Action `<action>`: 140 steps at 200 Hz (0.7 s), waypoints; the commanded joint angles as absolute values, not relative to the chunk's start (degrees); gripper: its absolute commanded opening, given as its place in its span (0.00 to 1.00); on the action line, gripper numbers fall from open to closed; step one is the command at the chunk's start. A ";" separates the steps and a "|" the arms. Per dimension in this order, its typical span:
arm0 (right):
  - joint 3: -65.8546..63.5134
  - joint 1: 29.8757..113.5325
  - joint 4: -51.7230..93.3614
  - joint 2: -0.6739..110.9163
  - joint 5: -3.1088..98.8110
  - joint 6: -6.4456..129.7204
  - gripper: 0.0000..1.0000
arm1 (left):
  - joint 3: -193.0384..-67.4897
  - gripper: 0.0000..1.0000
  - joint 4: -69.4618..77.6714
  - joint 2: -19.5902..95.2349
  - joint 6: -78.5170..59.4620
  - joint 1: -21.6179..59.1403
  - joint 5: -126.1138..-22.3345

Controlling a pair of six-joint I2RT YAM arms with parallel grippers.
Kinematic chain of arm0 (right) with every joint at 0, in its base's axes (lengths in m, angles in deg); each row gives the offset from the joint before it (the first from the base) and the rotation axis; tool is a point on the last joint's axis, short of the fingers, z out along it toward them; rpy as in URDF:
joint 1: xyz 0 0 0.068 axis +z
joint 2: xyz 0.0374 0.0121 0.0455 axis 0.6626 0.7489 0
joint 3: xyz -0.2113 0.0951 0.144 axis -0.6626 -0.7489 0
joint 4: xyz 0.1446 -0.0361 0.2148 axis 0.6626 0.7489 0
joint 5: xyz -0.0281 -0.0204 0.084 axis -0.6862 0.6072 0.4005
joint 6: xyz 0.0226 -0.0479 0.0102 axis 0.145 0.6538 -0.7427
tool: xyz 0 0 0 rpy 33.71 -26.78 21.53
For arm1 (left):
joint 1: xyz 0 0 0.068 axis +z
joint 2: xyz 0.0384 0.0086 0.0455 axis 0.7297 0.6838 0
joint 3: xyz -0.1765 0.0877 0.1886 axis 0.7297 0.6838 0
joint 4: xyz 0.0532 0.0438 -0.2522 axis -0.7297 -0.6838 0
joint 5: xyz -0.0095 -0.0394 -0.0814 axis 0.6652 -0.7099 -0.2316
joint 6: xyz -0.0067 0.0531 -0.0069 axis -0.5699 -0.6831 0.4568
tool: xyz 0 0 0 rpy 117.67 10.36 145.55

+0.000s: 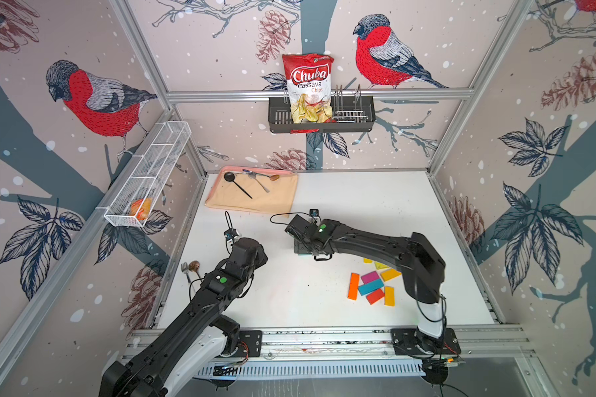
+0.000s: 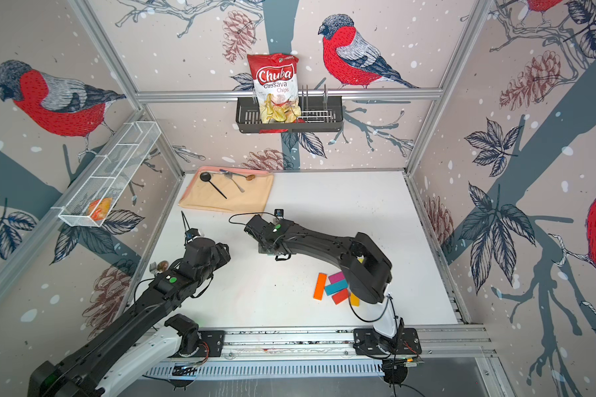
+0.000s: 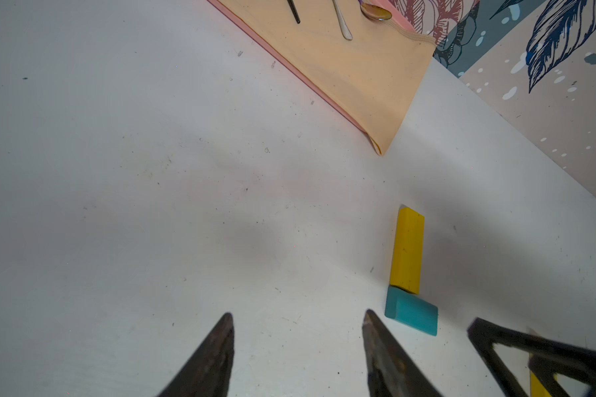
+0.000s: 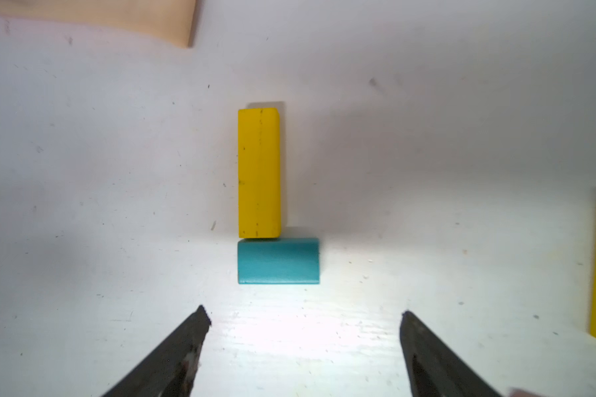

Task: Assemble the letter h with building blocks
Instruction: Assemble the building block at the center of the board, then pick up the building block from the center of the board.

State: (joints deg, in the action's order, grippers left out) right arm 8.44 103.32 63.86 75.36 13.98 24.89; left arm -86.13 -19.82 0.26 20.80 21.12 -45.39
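Observation:
In the right wrist view a yellow block (image 4: 258, 172) lies flat on the white table, and a teal block (image 4: 278, 261) lies crosswise against its near end, sticking out to one side. My right gripper (image 4: 305, 316) is just short of the teal block, open and empty. In the left wrist view the same yellow block (image 3: 406, 249) and teal block (image 3: 412, 311) lie beside my left gripper (image 3: 298, 318), which is open over bare table. The loose building blocks (image 1: 370, 285), orange, magenta, teal, red and yellow, lie in a pile under the right arm.
A beige cloth (image 1: 255, 192) with spoons lies at the back left of the table. A fork and a spoon (image 1: 190, 269) lie at the left edge. A wire basket (image 1: 148, 175) hangs on the left wall and a black rack (image 1: 320, 115) with a chips bag on the back wall.

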 commanded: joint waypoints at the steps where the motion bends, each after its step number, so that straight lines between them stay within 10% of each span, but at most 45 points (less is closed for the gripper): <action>1: -0.94 102.95 66.84 67.02 9.92 20.38 0.86 | -87.24 0.59 -20.86 0.40 19.10 21.17 -45.38; 76: -40.86 96.89 72.23 26.48 16.10 6.17 0.65 | -89.33 0.59 -20.19 1.68 17.12 21.20 -45.38; 140: -50.02 94.06 73.16 19.06 20.68 4.08 0.51 | -88.54 0.58 -19.15 3.00 18.16 21.20 -46.79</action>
State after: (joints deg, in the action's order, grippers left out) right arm -47.99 95.28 73.65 19.69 18.31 5.09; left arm -88.97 -19.93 2.86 17.90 21.12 -45.61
